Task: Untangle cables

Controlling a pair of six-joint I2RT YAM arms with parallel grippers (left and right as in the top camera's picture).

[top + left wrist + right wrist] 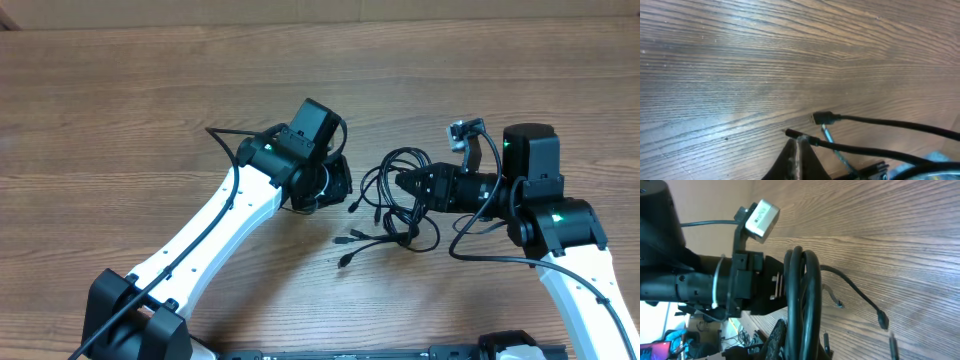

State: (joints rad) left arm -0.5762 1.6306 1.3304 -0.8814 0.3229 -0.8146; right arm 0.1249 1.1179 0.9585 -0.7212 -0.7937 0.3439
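A wood-grain tabletop (150, 80) lies under both my arms. My right pincer (405, 184) is clamped shut on the cables (809, 295), a bunched black loop standing across its fingers. From that bunch, loose strands trail onto the wood toward me, their ends lying apart. My left pincer (798, 150) has its fingers almost together, empty, near one strand just behind its end. A plug (823, 118) lies just beside it. The bunch sits between my two arms.

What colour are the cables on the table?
Black; the cables show best in the overhead view, against the brown wooden table.
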